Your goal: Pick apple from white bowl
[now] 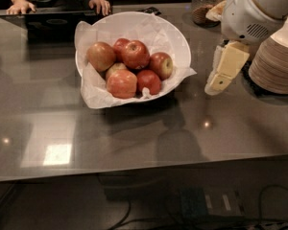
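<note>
While end effector [216, 84] hangs beside white bowl [183, 43], apple [135, 54] lies inside

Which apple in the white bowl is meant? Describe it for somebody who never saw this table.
On the grey counter stands a white bowl; the gripper hangs to its right. The apple sits on top, in the middle of the pile. It is the deepest red, between a paler tan apple and one with a yellow-green side.
</note>
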Robot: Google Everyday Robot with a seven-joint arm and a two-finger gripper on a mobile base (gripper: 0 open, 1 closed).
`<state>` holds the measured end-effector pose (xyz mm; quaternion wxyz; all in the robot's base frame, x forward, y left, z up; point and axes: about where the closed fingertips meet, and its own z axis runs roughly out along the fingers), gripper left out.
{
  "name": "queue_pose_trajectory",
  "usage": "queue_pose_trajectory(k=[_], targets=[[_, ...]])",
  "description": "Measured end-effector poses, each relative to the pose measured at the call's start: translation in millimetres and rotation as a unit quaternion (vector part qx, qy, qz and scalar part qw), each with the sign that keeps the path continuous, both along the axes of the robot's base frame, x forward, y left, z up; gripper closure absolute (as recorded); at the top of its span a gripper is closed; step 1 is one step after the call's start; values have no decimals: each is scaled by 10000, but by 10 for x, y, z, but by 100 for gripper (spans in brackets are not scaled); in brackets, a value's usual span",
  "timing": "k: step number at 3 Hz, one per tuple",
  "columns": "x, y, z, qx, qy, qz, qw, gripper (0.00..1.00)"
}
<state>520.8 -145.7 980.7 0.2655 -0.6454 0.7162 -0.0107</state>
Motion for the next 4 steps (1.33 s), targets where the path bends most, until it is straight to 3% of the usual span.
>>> queue_pose_trajectory(k=[1, 2, 3, 4], targets=[[0, 0, 0, 0, 0, 0, 10000, 0], [106, 13, -6, 329, -166, -107, 9993, 0], [420, 242, 59, 918, -501, 207, 9943, 0], [684, 448, 129, 1459, -668, 609, 9852, 0]])
